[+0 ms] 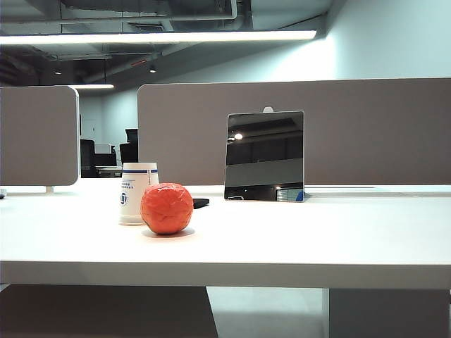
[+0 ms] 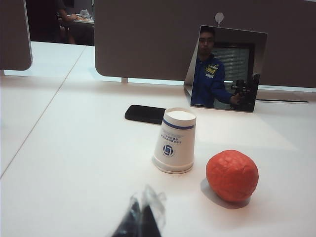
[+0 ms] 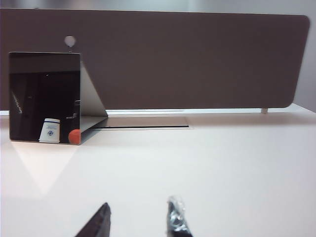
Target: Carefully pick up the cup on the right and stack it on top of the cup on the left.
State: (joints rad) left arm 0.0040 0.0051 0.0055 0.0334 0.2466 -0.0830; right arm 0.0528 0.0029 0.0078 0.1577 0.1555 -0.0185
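One white paper cup (image 1: 138, 193) with a blue logo stands upside down on the white table (image 1: 296, 239), left of the middle. It is also in the left wrist view (image 2: 175, 143). No other cup stands apart from it, and I cannot tell whether it is a single cup or two nested. My left gripper (image 2: 143, 203) is shut on nothing, low over the table, well short of the cup. My right gripper (image 3: 140, 211) is open and empty over bare table further right. Neither gripper shows in the exterior view.
An orange-red ball (image 1: 166, 208) lies just in front and to the right of the cup, close to it (image 2: 232, 175). A black phone (image 2: 144, 114) lies behind the cup. A standing mirror (image 1: 264, 155) and grey dividers (image 1: 366, 134) close off the back.
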